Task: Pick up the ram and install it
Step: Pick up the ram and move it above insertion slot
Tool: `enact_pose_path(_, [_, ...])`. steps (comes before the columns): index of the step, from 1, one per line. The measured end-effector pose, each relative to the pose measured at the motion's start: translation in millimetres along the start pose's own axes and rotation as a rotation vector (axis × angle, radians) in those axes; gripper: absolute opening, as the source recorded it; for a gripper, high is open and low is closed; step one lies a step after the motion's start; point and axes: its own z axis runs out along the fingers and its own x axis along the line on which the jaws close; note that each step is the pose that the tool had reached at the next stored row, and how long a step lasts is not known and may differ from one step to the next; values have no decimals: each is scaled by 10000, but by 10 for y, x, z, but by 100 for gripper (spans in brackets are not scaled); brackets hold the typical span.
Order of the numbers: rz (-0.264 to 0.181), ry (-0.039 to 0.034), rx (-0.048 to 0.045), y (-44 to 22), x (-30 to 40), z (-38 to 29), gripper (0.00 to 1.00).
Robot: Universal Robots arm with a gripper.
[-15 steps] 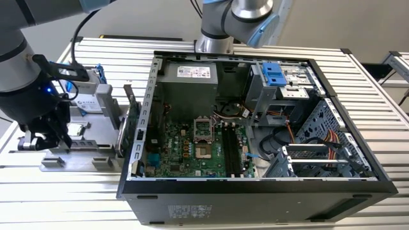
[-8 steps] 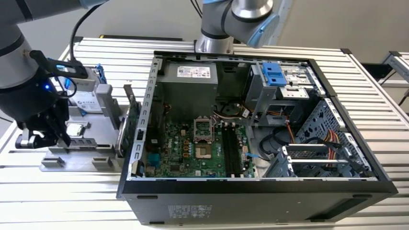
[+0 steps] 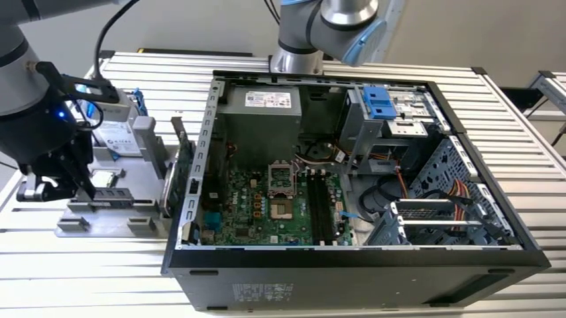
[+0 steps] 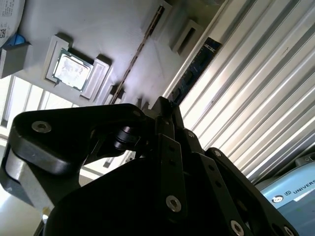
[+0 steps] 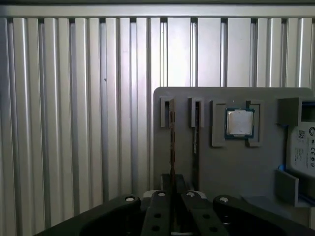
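Observation:
One ram stick stands on edge in slots of the grey parts tray (image 5: 216, 167); another is lifted out of its slots. In the first wrist view, one ram (image 5: 172, 142) is nearest the tray's edge and the other ram (image 5: 196, 132) is beside it. The second wrist view shows the edge ram (image 4: 197, 64) as a dark blue strip with black chips. My gripper (image 5: 172, 183) is closed on that edge stick and holds it (image 4: 165, 110). In the exterior view the gripper (image 3: 84, 191) hangs low over the tray's front, next to a ram (image 3: 113, 194).
The tray (image 3: 106, 225) also holds a square silver CPU (image 5: 239, 122) and a hard drive (image 5: 302, 147). The open computer case (image 3: 354, 255) lies on the exterior view's right, with the motherboard's memory slots (image 3: 323, 205) showing. An upright card (image 3: 181, 165) stands between tray and case.

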Motion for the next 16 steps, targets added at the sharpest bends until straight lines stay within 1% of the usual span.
enact_pose_path(16, [1, 1, 0, 2, -1, -183, 0])
